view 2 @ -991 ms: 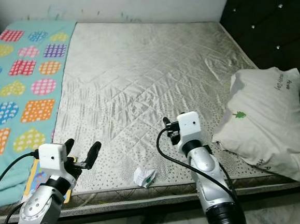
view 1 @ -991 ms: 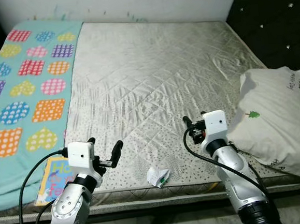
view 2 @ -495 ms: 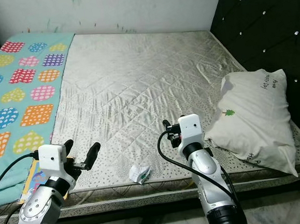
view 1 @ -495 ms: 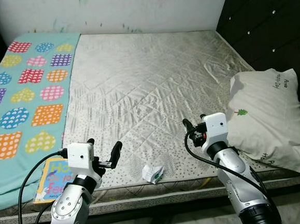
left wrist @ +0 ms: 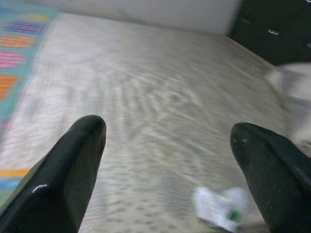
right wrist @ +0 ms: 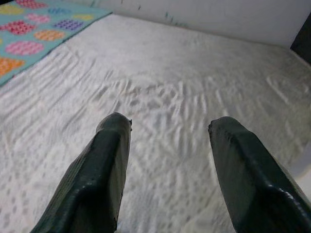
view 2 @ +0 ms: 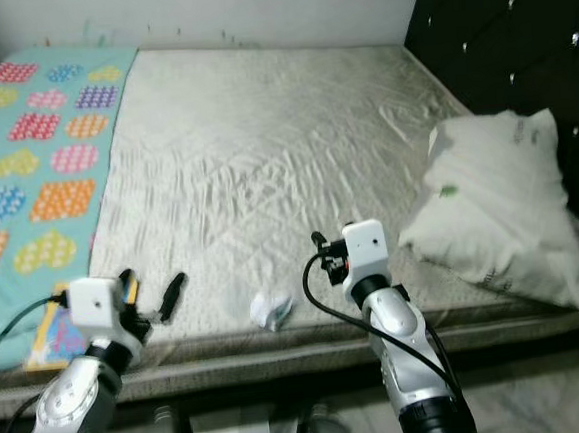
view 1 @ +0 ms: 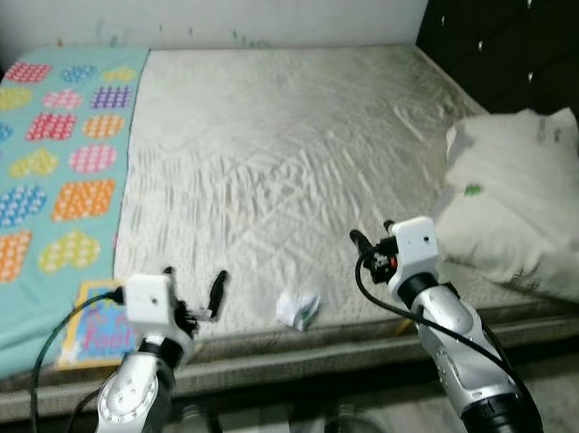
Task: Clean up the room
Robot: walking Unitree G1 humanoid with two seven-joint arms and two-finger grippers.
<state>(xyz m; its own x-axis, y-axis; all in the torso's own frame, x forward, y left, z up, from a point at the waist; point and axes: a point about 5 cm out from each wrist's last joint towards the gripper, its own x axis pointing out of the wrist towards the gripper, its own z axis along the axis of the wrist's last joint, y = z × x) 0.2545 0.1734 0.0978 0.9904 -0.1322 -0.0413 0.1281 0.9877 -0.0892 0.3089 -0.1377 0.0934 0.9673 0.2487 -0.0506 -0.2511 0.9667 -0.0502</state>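
Wrapper (view 1: 299, 309) lying at mattress (view 1: 285, 157) front edge; left gripper (left wrist: 165, 165) and right gripper (right wrist: 167, 160) hovering, both spread wide.

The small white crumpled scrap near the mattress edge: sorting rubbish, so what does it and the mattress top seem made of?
The small white crumpled scrap looks like paper or thin wrapper: sharp creases, green print. The mattress top looks like quilted, slightly shiny fabric, with stitched diamonds.
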